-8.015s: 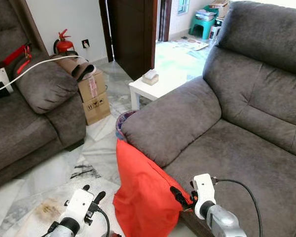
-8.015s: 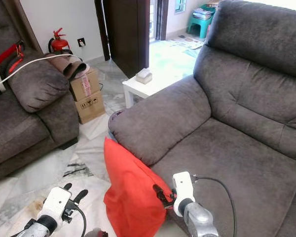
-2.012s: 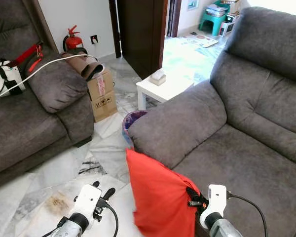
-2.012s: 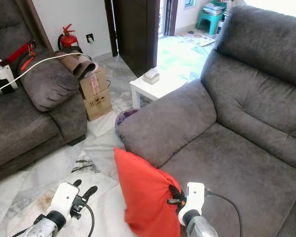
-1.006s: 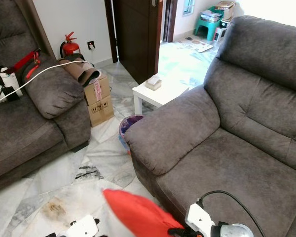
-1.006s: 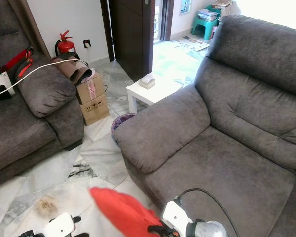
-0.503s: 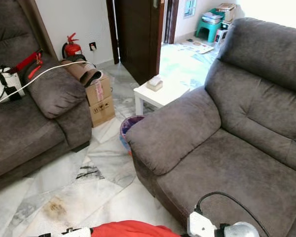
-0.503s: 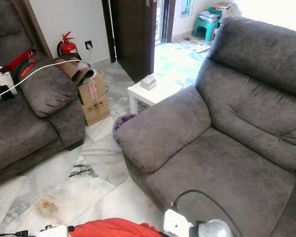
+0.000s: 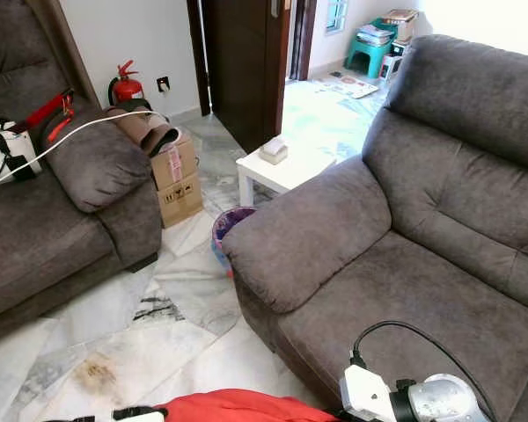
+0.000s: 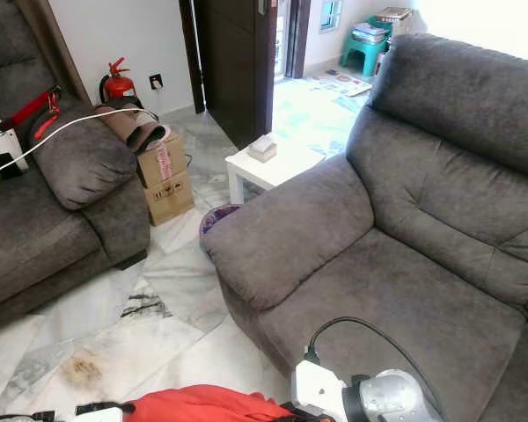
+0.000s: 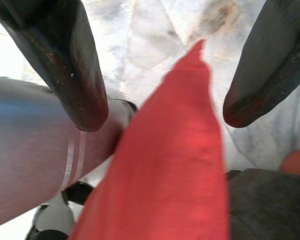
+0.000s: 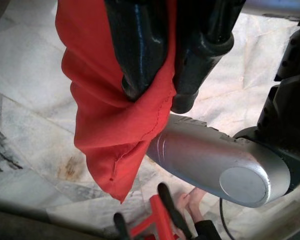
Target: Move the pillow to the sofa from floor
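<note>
Carrying the pillow [image 12: 115,120] toward the sofa [image 9: 405,290] | right gripper [image 12: 162,95] pinched tight on its red cloth, left gripper [image 11: 160,117] spread wide around a corner, gripping nothing | pillow low at my front, off the seat | next: lift and swing it rightward over the cushion | half a second back, much the same.

A red pillow [image 9: 233,406] is showing at the bottom edge, above the marble floor [image 9: 172,308], just beside the grey sofa [image 9: 396,255]. The right arm's wrist [image 9: 405,400] is hanging over the seat's front edge. A white side table [image 9: 282,169] and cardboard boxes [image 9: 178,176] are standing beyond
</note>
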Available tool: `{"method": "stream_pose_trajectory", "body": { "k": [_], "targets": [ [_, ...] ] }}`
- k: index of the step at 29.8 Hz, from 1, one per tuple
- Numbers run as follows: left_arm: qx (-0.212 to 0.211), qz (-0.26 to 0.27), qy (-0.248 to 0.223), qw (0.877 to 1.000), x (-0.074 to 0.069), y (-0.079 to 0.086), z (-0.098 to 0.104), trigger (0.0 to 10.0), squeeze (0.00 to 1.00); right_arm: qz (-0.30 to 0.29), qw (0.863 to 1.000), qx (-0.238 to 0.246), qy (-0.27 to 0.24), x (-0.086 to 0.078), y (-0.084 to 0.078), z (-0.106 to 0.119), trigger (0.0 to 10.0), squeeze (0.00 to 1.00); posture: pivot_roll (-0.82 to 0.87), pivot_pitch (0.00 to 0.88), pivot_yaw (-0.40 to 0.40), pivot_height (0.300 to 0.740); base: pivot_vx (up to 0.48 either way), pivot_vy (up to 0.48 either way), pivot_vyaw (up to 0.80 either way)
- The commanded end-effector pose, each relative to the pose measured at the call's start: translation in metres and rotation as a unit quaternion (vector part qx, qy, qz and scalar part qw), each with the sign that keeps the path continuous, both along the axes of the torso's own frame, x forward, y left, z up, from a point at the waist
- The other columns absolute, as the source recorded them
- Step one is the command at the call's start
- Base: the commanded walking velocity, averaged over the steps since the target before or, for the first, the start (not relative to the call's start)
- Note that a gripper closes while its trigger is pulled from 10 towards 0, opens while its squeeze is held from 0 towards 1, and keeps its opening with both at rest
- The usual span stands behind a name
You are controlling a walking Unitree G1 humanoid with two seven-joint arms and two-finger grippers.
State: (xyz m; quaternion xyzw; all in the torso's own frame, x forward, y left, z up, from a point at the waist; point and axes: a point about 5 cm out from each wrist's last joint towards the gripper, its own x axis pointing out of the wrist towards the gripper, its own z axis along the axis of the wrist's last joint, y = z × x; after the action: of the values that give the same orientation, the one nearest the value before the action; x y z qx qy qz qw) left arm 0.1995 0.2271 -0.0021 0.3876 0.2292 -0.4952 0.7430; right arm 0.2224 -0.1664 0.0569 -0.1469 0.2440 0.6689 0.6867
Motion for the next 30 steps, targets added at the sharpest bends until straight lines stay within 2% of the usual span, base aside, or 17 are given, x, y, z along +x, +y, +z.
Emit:
{"method": "stream_pose_trajectory", "body": {
  "k": [1,6,11,16,17,26,30],
  "targets": [
    [0.003,0.004,0.007,1.0,-0.001,0.007,0.001,10.0,1.0,0.023,0.999,0.041,-0.024,0.001,0.009,0.016,10.0,0.0,0.1,0.084,-0.004,0.74,0.0,0.0,0.0],
    [0.011,-0.005,0.013,1.0,0.001,0.009,0.0,10.0,1.0,0.027,0.998,0.055,-0.033,0.001,0.011,0.034,10.0,0.0,0.09,0.087,-0.006,0.74,0.0,0.0,0.0],
    [0.011,-0.001,0.015,1.0,0.003,0.008,-0.005,10.0,1.0,0.061,0.996,0.063,-0.031,-0.005,0.01,0.053,10.0,0.0,0.07,0.091,-0.014,0.74,0.0,0.0,0.0],
    [0.024,-0.009,0.023,0.999,0.001,0.01,-0.009,10.0,1.0,0.073,0.995,0.06,-0.03,-0.009,0.009,0.061,10.0,0.0,0.06,0.092,-0.018,0.74,0.0,0.0,0.0],
    [0.023,-0.01,0.023,0.999,0.001,0.009,-0.009,10.0,0.0,0.075,0.995,0.06,-0.031,-0.009,0.008,0.063,10.0,0.0,0.06,0.092,-0.02,0.74,0.0,0.0,0.0],
    [0.013,-0.012,0.005,1.0,0.007,0.002,-0.009,10.0,0.0,0.075,0.994,0.064,-0.036,-0.008,0.005,0.077,10.0,0.0,0.05,0.091,-0.035,0.74,0.0,0.0,0.0],
    [0.014,-0.001,0.0,1.0,0.011,0.001,-0.01,10.0,0.0,0.081,0.993,0.078,-0.029,-0.013,0.008,0.083,10.0,0.0,0.05,0.093,-0.039,0.74,0.0,0.0,0.0]
  ]
}}
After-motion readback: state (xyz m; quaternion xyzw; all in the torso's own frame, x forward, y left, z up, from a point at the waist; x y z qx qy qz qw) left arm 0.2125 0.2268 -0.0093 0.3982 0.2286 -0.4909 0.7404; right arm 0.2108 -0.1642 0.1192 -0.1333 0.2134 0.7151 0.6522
